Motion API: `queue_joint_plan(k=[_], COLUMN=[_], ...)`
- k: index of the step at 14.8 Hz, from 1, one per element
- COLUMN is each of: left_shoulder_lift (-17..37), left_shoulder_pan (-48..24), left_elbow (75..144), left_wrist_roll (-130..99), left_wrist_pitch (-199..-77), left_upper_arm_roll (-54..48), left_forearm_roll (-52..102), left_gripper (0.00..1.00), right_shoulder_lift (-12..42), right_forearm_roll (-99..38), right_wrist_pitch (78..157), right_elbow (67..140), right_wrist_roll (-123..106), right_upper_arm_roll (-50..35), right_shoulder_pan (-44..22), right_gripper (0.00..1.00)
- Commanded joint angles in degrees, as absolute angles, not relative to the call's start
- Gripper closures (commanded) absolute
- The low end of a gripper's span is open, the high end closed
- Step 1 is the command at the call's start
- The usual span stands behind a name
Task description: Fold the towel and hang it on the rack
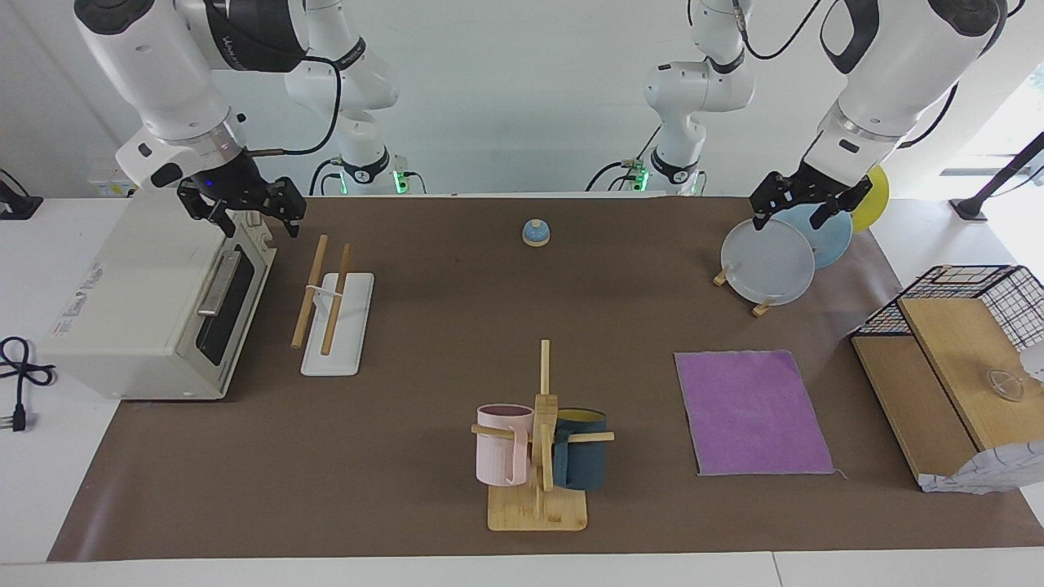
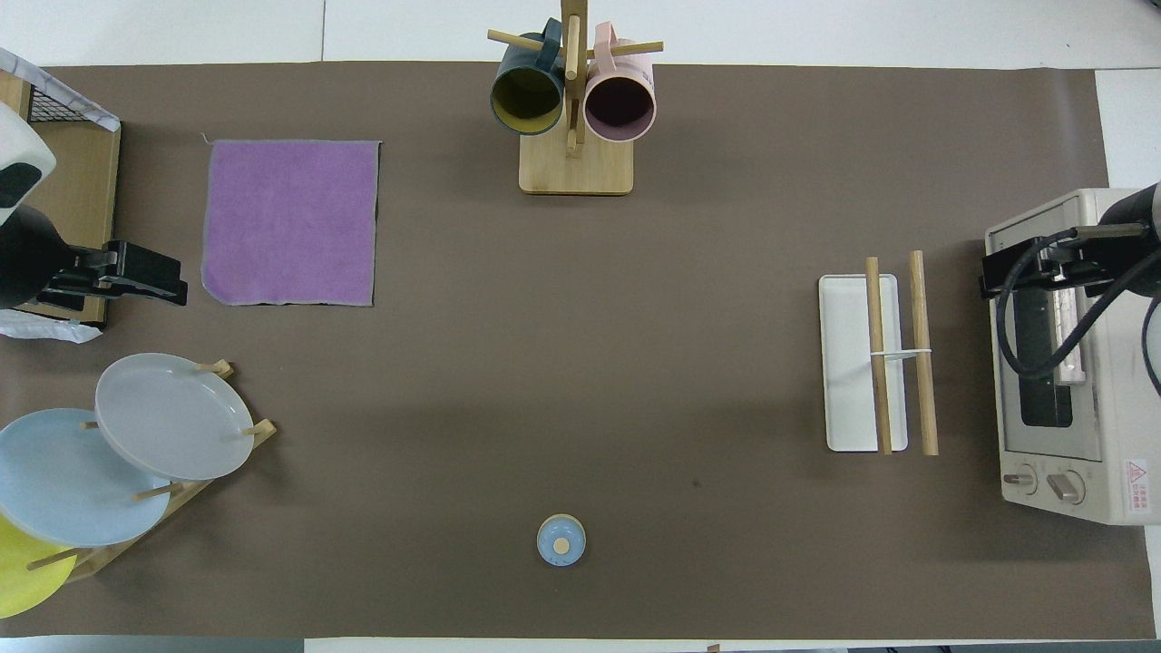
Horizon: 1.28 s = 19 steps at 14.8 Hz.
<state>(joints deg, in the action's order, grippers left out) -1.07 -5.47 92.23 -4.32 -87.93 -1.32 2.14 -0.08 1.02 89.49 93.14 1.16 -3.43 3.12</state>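
Observation:
The towel (image 1: 750,412) lies flat and unfolded with its purple face up, toward the left arm's end of the table; it also shows in the overhead view (image 2: 290,222). The rack (image 1: 334,314), two slanted wooden rods on a white base, stands toward the right arm's end beside the toaster oven; it also shows in the overhead view (image 2: 862,363). My left gripper (image 1: 798,214) hangs open and empty near the plate stand, apart from the towel; the overhead view shows it too (image 2: 154,277). My right gripper (image 1: 245,214) hangs open and empty over the toaster oven's front edge (image 2: 998,272).
A toaster oven (image 1: 147,302) stands at the right arm's end. A mug stand (image 1: 540,456) holds a pink and a dark teal mug at the table's middle, far from the robots. A plate stand (image 1: 771,261) holds three plates. A small blue knob (image 1: 535,233) sits near the robots. A wire basket and wooden boards (image 1: 946,359) stand at the left arm's end.

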Motion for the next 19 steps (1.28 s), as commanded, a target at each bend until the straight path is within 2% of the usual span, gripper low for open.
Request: queue_joint_plan(k=[1, 12, 16, 19], left_shoulder_lift=[-1.7, -4.0, 0.5, 9.6], left_shoulder_pan=[-5.0, -4.4, -0.9, 2.0], left_elbow=[92.4, 97.7, 102.5, 102.5], left_wrist_roll=[-3.8, -4.0, -4.0, -3.5], left_wrist_pitch=[-88.0, -90.2, -99.5, -107.9], left_upper_arm_roll=[-1.5, -1.4, -1.4, -1.4], left_forearm_roll=[1.2, 1.4, 1.5, 1.5], left_gripper=[0.0, 0.0, 0.0, 0.0], right_shoulder_lift=[-0.8, -0.9, -0.9, -0.9], right_forearm_roll=[-0.1, -0.1, -0.1, -0.1], right_wrist_pitch=[88.5, 88.5, 88.5, 88.5], right_elbow=[93.6, 93.6, 93.6, 93.6], right_wrist_roll=[0.3, 0.3, 0.3, 0.3], right_upper_arm_roll=[-3.9, -3.9, -3.9, -3.9], right_shoulder_pan=[4.0, 4.0, 4.0, 4.0], right_gripper=[0.0, 0.0, 0.0, 0.0])
